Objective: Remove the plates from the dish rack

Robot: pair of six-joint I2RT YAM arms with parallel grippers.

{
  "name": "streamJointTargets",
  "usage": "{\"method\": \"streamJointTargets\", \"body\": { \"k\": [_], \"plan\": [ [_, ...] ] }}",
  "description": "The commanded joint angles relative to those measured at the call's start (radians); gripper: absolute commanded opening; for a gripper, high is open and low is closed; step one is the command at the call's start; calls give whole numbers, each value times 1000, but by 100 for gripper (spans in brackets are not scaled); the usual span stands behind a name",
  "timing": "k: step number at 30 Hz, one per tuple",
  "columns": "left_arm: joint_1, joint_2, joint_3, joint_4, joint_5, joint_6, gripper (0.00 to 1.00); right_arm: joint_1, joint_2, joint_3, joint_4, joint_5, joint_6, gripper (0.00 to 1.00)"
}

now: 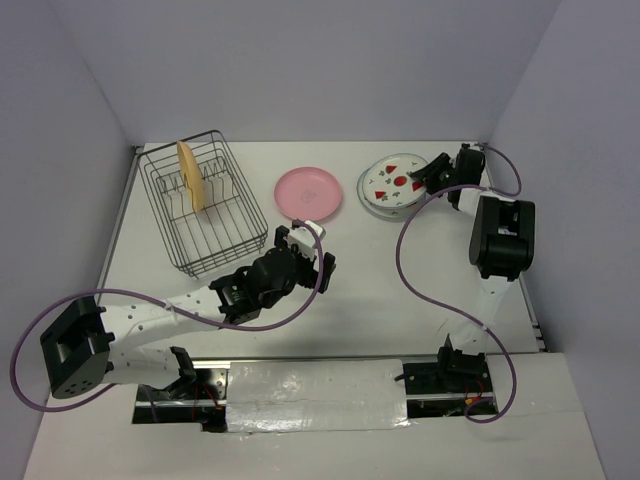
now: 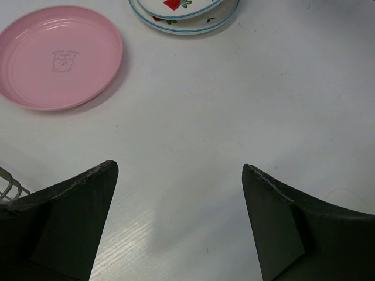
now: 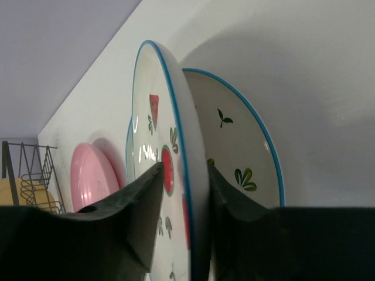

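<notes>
The dark wire dish rack (image 1: 222, 238) stands at the back left with the yellow-orange plate (image 1: 190, 176) upright in it. The pink plate (image 1: 310, 192) lies flat on the table; it also shows in the left wrist view (image 2: 58, 55). My right gripper (image 1: 436, 176) is opening at the rim of the white plate with red marks (image 1: 392, 184), which is tilted over a second white dish. In the right wrist view the gripper (image 3: 184, 170) has one finger on each face of that plate (image 3: 146, 129). My left gripper (image 1: 318, 248) is open and empty over bare table, also in the left wrist view (image 2: 180, 170).
A second white dish with a blue rim and green leaf marks (image 3: 234, 134) lies under the tilted plate. The two white rims show at the top of the left wrist view (image 2: 187, 14). Purple walls close in the table at back and sides.
</notes>
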Motion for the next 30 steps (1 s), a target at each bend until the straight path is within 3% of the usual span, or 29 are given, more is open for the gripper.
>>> {"method": "streamJointTargets", "body": {
  "k": [1, 6, 10, 13, 30],
  "plan": [
    [4, -6, 9, 48, -3, -1, 99, 8, 14, 60, -21, -38, -28, 47],
    [4, -3, 13, 42, -2, -1, 99, 23, 23, 127, -179, 11, -83, 58],
    [4, -20, 16, 31, 12, -6, 99, 65, 38, 241, -423, 235, -146, 59],
    [4, -25, 13, 35, 20, -9, 99, 82, 69, 313, -552, 275, -150, 60],
    [2, -43, 23, 5, -6, -1, 99, 115, 45, 324, -678, 461, -156, 62]
  ]
}}
